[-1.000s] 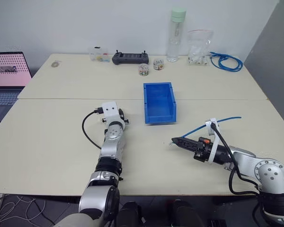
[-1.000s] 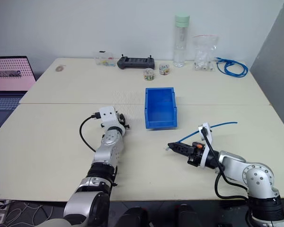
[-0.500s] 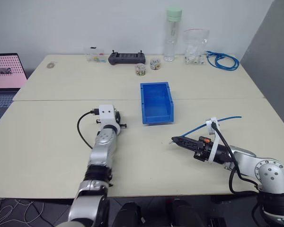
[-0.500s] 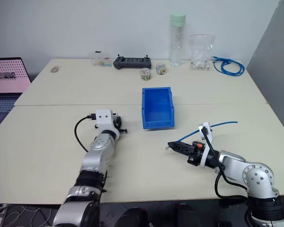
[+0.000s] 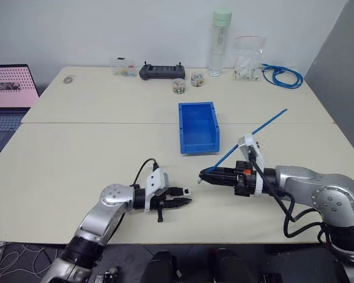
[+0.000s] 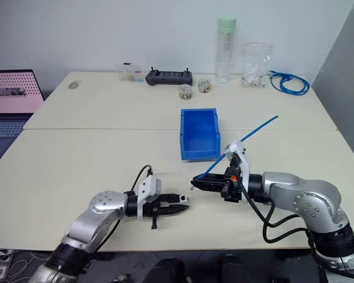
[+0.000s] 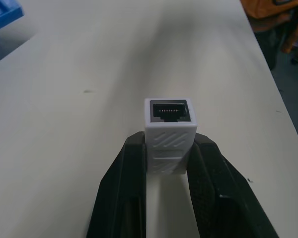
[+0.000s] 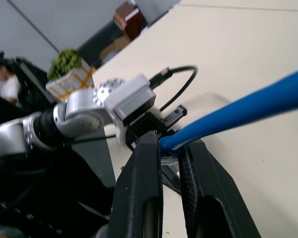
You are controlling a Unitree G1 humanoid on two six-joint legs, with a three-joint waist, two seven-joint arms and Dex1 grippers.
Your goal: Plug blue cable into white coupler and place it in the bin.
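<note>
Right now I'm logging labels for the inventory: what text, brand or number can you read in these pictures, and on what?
None can be read.
Laptop screen: pink with rows of dots, too small to read.
White coupler: moulded ridges, no lettering.
Bin: no marking seen.

Upper centre: tall clear bottle with pale green cap (image 5: 220,42) | beside it: clear plastic bag (image 5: 248,58), coiled blue cable bundle (image 5: 281,75) | black handheld controller (image 5: 162,71) | far left: laptop with pink screen (image 5: 9,88)
</note>
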